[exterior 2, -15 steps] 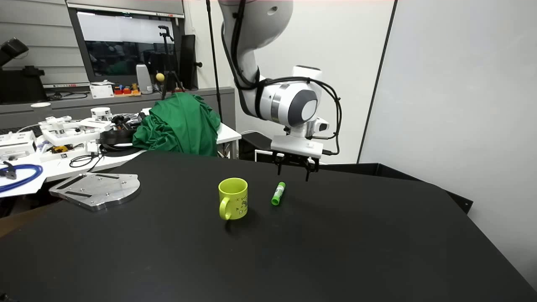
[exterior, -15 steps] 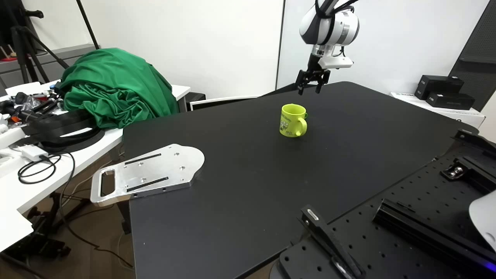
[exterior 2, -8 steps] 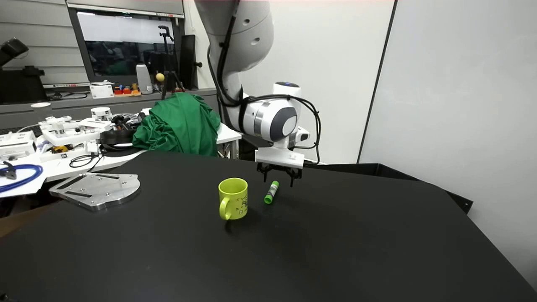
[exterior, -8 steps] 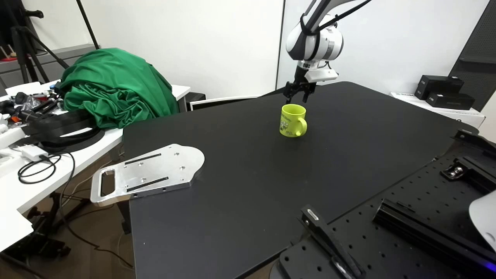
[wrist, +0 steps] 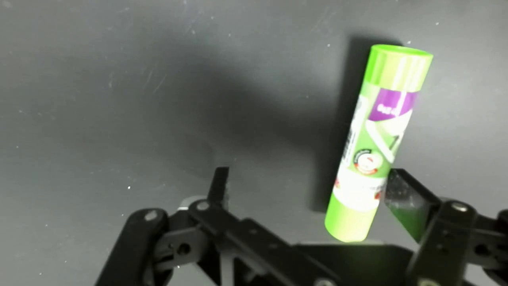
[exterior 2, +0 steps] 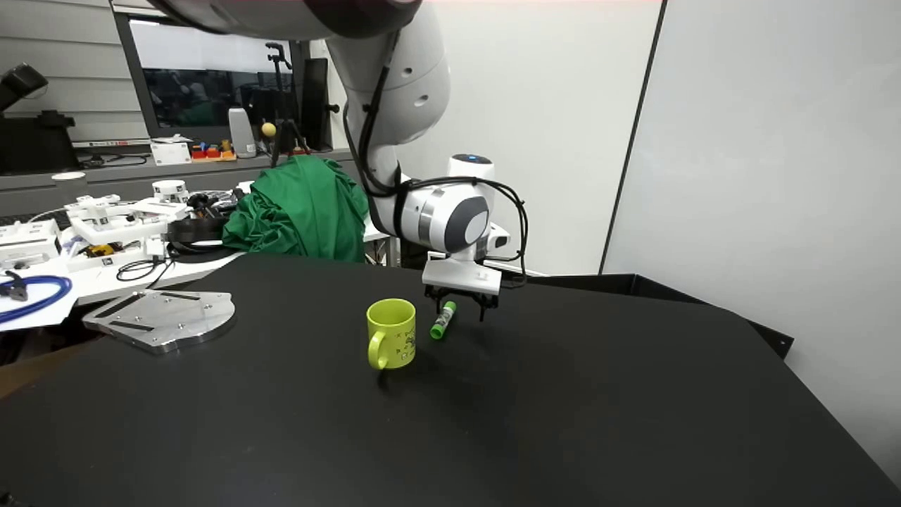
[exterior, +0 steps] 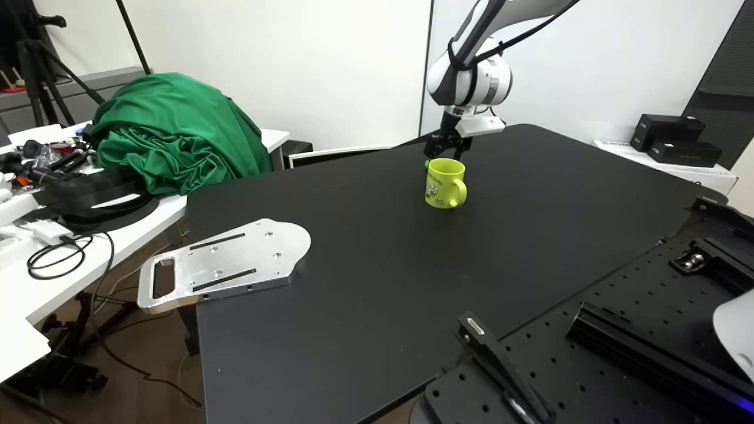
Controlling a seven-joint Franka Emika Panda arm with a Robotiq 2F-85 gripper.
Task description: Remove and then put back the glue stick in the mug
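Note:
The lime-green mug [exterior: 440, 187] stands upright on the black table [exterior: 353, 330]; it also shows in an exterior view [exterior 2: 391, 334]. The green glue stick [exterior 2: 443, 321] lies on its side on the table beside the mug. In an exterior view only a green end of the glue stick [exterior: 427, 165] shows behind the mug. My gripper [exterior 2: 460, 315] is open low over the table. In the wrist view the glue stick [wrist: 373, 139] lies between the open fingers, against or very close to the right finger [wrist: 408, 198]. The mug is out of the wrist view.
A silver metal plate [exterior: 235, 259] lies at the table's edge. A green cloth heap [exterior: 177, 129] and a cluttered white table [exterior 2: 105, 260] stand beside the black table. Black rails [exterior: 500, 371] are fixed to a perforated base. A white wall stands behind the arm.
My gripper has come down to the table and moved toward the mug's side, staying open. The glue stick has shifted along the table, closer to the mug. The mug has not moved.

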